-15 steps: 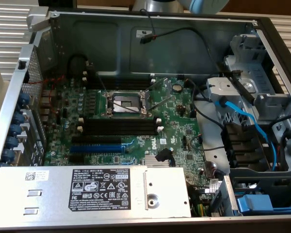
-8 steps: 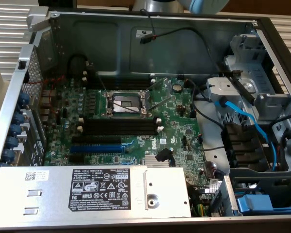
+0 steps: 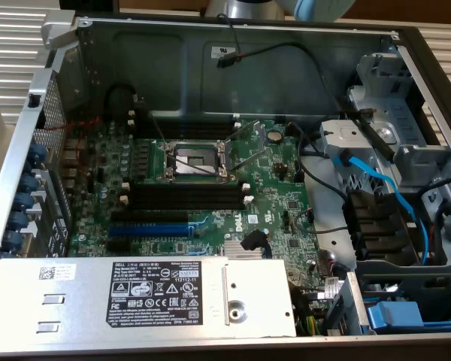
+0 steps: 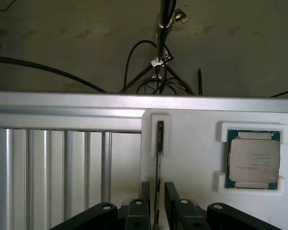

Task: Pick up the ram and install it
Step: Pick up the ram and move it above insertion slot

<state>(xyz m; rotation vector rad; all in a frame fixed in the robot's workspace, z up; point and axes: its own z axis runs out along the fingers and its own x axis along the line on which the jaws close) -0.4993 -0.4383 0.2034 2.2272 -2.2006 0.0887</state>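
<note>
The ram [image 4: 159, 143] is a thin dark stick seen edge-on, standing upright in a slot of a white holder tray [image 4: 192, 163]. My gripper [image 4: 157, 189] straddles its near end, one black finger [image 4: 145, 191] on each side, and a narrow gap shows between each finger and the stick. The jaws stand open. In the exterior view the open computer case holds the green motherboard [image 3: 278, 203], with black memory slots with white end clips [image 3: 188, 197] in front of the CPU socket [image 3: 192, 159] and more behind it.
A processor chip [image 4: 253, 159] rests in its own recess of the white tray. Ribbed aluminium rails [image 4: 48, 167] lie beside the tray, and cables and a stand [image 4: 161, 62] are on the floor beyond. In the case are a blue expansion slot [image 3: 146, 229], a power supply [image 3: 150, 297] and blue cables [image 3: 376, 180].
</note>
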